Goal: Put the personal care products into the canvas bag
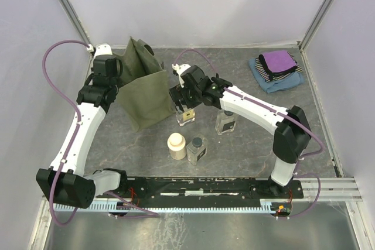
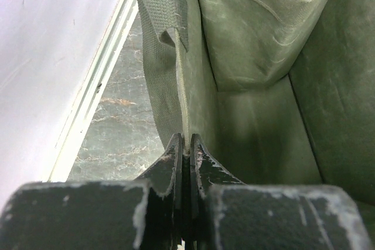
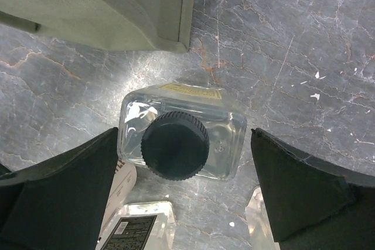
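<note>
The left gripper (image 2: 186, 144) has its two dark, scuffed fingers pinched together on the upper edge of the canvas bag (image 2: 263, 115), clamping its left side wall. Past the fingers, the olive fabric interior stands open. A woven strap handle (image 2: 164, 4) folds over at the far rim. Left of the bag lies the grey marbled bench (image 2: 117, 133), then a pale wall (image 2: 53, 57).

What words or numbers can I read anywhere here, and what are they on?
Nothing here is legible.
Yellow label on the dark-capped bottle: print too blurred to read.
Black label on the second bottle: white print too small to read.
Canvas bag and cloths: no writing visible.
</note>
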`<action>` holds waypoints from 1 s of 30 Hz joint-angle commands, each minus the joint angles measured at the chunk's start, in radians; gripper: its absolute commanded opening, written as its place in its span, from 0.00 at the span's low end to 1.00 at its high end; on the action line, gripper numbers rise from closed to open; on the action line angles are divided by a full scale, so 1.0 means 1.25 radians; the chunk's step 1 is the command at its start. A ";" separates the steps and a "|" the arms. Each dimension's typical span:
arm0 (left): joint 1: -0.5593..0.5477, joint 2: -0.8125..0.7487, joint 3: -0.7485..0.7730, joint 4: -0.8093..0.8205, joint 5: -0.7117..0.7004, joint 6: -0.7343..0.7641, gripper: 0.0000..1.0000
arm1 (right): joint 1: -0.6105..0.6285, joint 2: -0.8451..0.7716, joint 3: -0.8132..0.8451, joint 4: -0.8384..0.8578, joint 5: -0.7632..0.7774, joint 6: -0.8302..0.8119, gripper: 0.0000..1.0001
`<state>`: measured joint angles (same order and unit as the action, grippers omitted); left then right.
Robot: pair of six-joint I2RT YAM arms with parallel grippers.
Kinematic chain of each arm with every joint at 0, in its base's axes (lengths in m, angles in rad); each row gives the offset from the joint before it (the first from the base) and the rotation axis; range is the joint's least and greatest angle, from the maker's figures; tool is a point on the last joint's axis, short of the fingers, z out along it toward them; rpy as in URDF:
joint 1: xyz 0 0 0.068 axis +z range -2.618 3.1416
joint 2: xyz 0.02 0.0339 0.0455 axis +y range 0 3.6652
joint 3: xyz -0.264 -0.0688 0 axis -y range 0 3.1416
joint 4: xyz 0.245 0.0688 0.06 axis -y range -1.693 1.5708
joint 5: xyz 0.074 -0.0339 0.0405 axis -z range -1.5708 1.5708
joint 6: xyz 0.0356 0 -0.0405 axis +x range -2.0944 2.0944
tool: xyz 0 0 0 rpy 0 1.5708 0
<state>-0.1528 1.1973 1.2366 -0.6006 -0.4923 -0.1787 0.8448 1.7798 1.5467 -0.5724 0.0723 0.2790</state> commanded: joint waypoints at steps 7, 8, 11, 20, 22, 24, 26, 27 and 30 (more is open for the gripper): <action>0.000 -0.023 0.005 0.035 -0.015 0.025 0.03 | 0.011 0.041 0.038 0.014 0.040 -0.011 1.00; 0.000 -0.022 0.004 0.036 -0.016 0.026 0.03 | 0.011 0.047 0.039 0.018 0.038 -0.008 1.00; 0.001 -0.025 0.001 0.034 -0.013 0.025 0.03 | 0.015 0.059 0.040 0.022 0.037 -0.008 1.00; 0.000 -0.032 -0.005 0.035 -0.007 0.024 0.03 | 0.017 0.072 0.054 0.018 0.039 -0.036 0.67; 0.000 -0.032 -0.007 0.035 -0.001 0.023 0.03 | 0.018 0.071 0.054 0.016 0.034 -0.038 0.52; 0.000 -0.035 -0.011 0.038 0.012 0.022 0.03 | 0.018 0.069 0.061 0.003 0.036 -0.043 0.37; 0.000 -0.042 -0.024 0.048 0.024 0.020 0.03 | 0.018 0.064 0.083 -0.031 0.055 -0.057 0.17; 0.000 -0.048 -0.034 0.057 0.031 0.020 0.03 | 0.018 0.058 0.096 -0.053 0.074 -0.065 0.08; 0.000 -0.068 -0.061 0.073 0.034 0.013 0.03 | 0.018 0.031 0.144 -0.112 0.160 -0.089 0.00</action>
<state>-0.1524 1.1614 1.1919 -0.5713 -0.4706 -0.1783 0.8639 1.8698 1.6009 -0.6544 0.1364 0.2203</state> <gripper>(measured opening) 0.066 0.836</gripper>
